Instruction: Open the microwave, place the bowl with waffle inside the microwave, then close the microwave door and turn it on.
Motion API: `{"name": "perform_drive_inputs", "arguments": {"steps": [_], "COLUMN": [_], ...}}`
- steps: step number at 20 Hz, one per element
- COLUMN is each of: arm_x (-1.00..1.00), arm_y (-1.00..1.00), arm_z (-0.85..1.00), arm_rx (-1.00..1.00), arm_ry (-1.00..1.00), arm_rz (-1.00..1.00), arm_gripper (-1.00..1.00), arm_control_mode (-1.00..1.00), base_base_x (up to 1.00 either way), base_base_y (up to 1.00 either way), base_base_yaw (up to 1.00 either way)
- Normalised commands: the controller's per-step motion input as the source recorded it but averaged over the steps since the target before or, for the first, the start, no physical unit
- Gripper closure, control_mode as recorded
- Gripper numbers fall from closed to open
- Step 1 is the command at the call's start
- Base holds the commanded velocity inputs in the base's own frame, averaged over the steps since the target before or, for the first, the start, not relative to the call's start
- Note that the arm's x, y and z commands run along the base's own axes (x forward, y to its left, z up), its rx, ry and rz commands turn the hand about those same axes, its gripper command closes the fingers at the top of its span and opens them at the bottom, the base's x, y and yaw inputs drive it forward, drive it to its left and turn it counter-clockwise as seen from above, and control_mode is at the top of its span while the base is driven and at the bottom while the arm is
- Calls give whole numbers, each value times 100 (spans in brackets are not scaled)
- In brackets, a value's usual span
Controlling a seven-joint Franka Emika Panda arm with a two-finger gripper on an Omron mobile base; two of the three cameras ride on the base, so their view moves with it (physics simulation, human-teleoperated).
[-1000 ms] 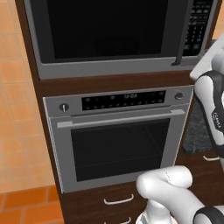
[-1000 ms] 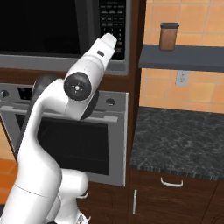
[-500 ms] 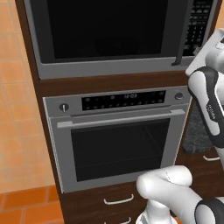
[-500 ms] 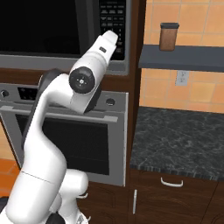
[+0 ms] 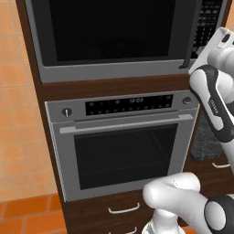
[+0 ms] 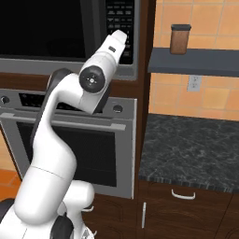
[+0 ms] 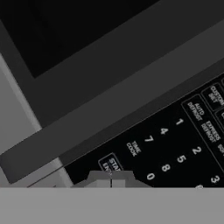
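Reaching higher than a second ago, the arm has carried the claw (image 7: pixel 111 178) up to the microwave (image 5: pixel 68 71) keypad (image 7: pixel 175 144), fingers together to prod one key. Its door (image 5: pixel 112 29) is shut, so starting it is likely what remains. The start key (image 7: pixel 110 165) sits just beyond the tips.
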Motion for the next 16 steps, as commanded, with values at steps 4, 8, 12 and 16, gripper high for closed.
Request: {"name": "perform_drive_inputs", "arguments": {"steps": [4, 8, 12, 16], "arm_x": [29, 31, 29, 30], "arm_y": [0, 0, -15, -20], "arm_z": [0, 0, 0, -1], "arm_rx": [-2, -2, -3, -3], "arm_ry": [0, 0, 0, 0], "arm_rz": [0, 0, 0, 0], "arm_gripper": [100, 100, 100, 100], "arm_control_mode": [-100, -100, -100, -100], "base_base_x": [0, 0, 0, 0], "base_base_y": [0, 0, 0, 0], "base_base_yaw": [0, 0, 0, 0]}}
